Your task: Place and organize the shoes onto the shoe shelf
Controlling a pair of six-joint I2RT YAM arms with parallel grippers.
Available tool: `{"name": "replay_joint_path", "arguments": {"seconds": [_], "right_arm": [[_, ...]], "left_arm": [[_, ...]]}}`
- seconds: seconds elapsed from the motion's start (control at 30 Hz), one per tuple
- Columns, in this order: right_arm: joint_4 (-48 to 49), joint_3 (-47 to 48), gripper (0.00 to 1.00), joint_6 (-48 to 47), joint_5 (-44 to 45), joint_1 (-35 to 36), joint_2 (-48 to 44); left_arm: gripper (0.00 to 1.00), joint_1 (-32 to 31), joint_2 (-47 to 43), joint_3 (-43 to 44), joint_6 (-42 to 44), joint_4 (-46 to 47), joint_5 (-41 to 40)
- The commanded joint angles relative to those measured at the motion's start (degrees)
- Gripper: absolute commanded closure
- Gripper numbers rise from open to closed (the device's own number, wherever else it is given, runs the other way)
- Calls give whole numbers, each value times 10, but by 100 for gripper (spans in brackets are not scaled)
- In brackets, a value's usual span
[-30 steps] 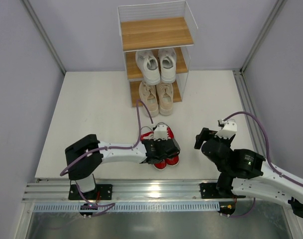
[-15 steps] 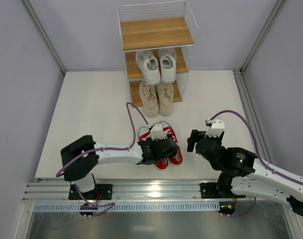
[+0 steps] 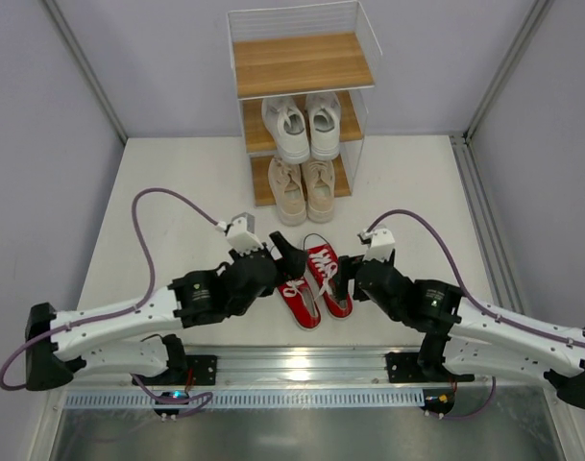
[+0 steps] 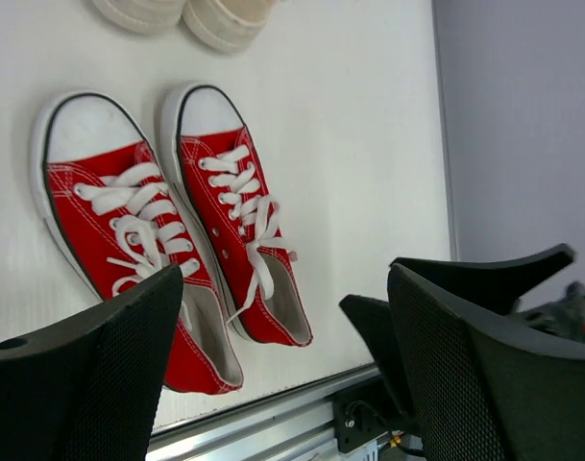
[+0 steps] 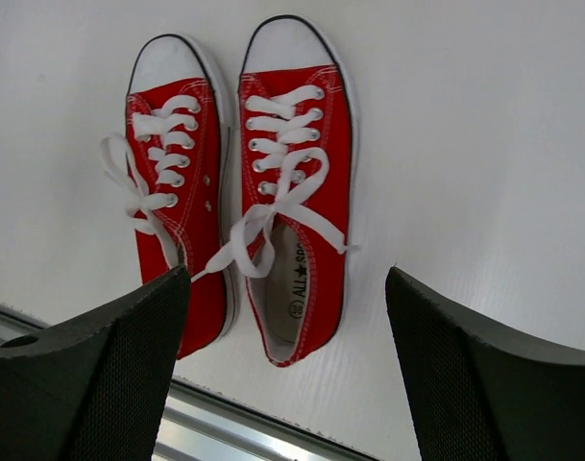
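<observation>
The pair of red shoes lies side by side on the white table, toes pointing at the shoe shelf. My left gripper hovers open just left of the pair, touching neither shoe. My right gripper hovers open just right of it. In the left wrist view both red shoes lie ahead of the spread left gripper. The right wrist view has the red pair ahead of the wide right gripper. White shoes sit on the middle board, beige shoes on the lowest.
The shelf's top board carries nothing. The metal rail runs along the table's near edge, close behind the red heels. Grey walls stand at both sides. Purple cables arch above both arms.
My left gripper has opened and let go of the red pair, then risen. The right arm has swung left, up to the pair's right side.
</observation>
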Motion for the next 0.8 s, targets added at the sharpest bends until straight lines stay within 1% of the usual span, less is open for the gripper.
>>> {"name": "replay_joint_path", "arguments": {"seconds": [0.0, 0.03, 0.17, 0.3, 0.43, 0.6, 0.77], "right_arm": [[108, -5, 18, -32, -84, 4, 40], [121, -5, 18, -32, -93, 4, 65], [195, -10, 18, -25, -128, 11, 113], [205, -4, 18, 3, -122, 29, 155], [179, 20, 18, 48, -90, 50, 207], [103, 68, 18, 98, -37, 75, 293], [53, 91, 18, 134, 2, 82, 314]], "left_arm": [[14, 3, -69, -34, 13, -70, -77], [14, 3, -103, -43, 5, -92, -82], [14, 3, -179, -86, -23, -153, -96], [14, 3, -228, -106, -50, -206, -94], [14, 3, -256, -116, -65, -243, -91], [14, 4, -280, -121, -73, -276, -96], [14, 4, -301, -124, -80, -296, -98]]}}
